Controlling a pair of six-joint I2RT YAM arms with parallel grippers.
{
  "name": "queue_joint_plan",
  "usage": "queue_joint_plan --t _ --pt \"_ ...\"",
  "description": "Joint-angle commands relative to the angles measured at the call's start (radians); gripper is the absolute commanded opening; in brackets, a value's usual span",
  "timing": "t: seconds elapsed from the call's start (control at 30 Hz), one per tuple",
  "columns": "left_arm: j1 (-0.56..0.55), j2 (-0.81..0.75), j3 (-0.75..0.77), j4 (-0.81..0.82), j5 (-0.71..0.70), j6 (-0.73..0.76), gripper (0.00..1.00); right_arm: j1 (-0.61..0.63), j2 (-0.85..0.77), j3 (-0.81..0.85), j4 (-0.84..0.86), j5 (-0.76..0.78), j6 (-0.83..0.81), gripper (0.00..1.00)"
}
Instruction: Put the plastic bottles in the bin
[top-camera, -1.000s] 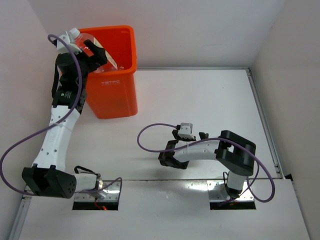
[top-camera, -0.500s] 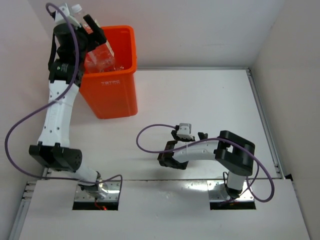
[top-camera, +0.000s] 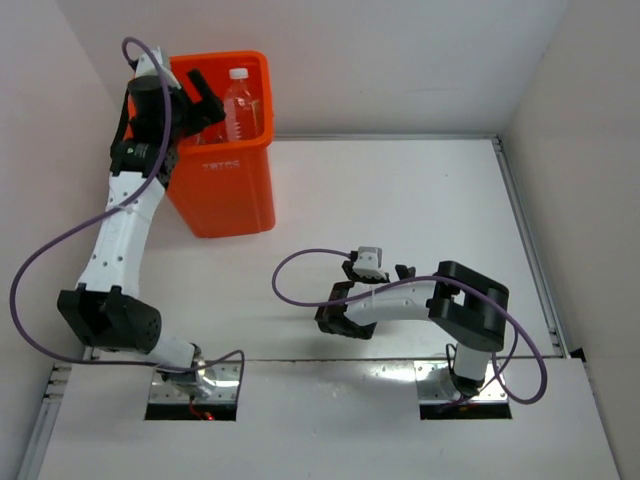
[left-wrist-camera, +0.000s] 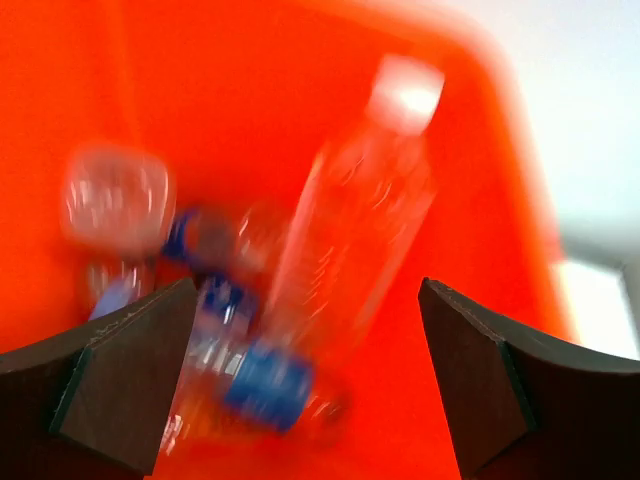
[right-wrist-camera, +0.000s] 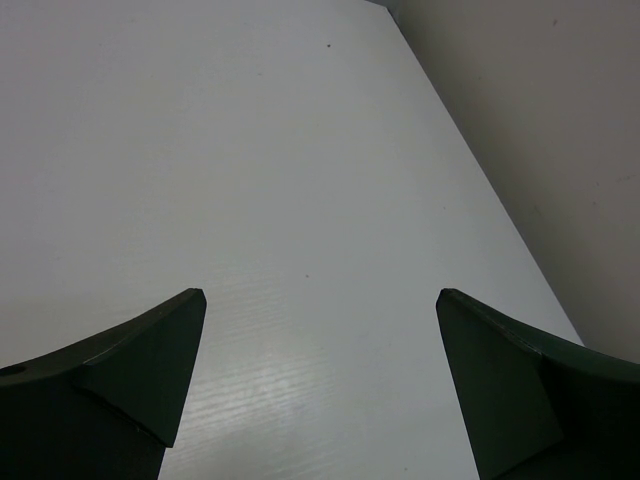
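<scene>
At the upper left of the top view, the left gripper is held spread and empty over the bin. A white-capped bottle is seen inside, among blurred bottles. The right gripper, lower centre, is held open above the table.

Left arm is standing stretched tall and far forward, left claw gaping wide, gripping nothing. Right arm is lying folded low, right claw pointing forward and right, jaws spread, empty.
</scene>
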Motion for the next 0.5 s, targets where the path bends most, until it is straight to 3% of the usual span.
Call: queue_joint_plan --t 0.0,0.3,0.47 --pt "-0.046 -0.076 0.091 0.171 -0.064 0.061 1.0 0.007 0.002 0.03 -0.066 0.043 0.01 1.0" --pt "-0.046 -0.112 0.06 0.19 -0.075 0.071 1.0 0.007 0.002 0.03 -0.066 0.043 0.01 1.0" --pt "-0.046 -0.162 0.06 0.213 0.004 0.052 1.0 -0.014 -0.017 0.031 -0.066 0.033 -0.036 1.0"
